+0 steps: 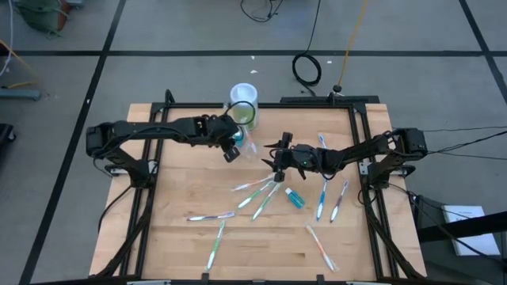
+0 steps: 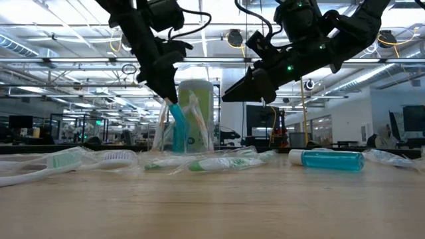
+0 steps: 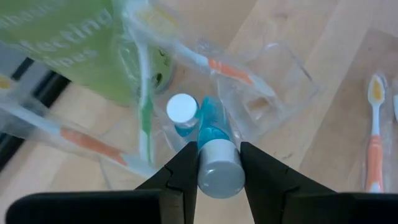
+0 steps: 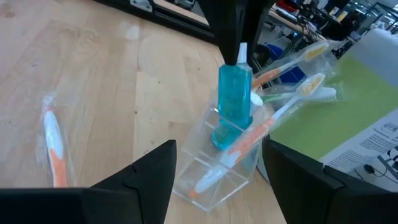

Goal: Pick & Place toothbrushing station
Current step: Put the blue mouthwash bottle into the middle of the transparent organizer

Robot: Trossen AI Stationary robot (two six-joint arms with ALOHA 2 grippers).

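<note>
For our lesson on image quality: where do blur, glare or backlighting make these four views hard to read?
Left wrist view: the blue tube in the left tool and the green canister are soft. Low view: ceiling lights leave both arms as silhouettes. Right wrist view: the clear holder is crisp. High view: even light, small toothbrushes.

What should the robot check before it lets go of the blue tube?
1. Left gripper shut on the blue tube: ok.
2. Tube's lower end inside the clear holder: ok, the right wrist view shows it in a compartment.
3. Tube resting on the holder's floor: cannot tell.
4. Holder standing upright by the green canister: ok.
5. Right gripper open and apart from the holder: ok.
6. Toothbrushes already in the holder clear of the tube: cannot tell, they lean close beside it.
</note>
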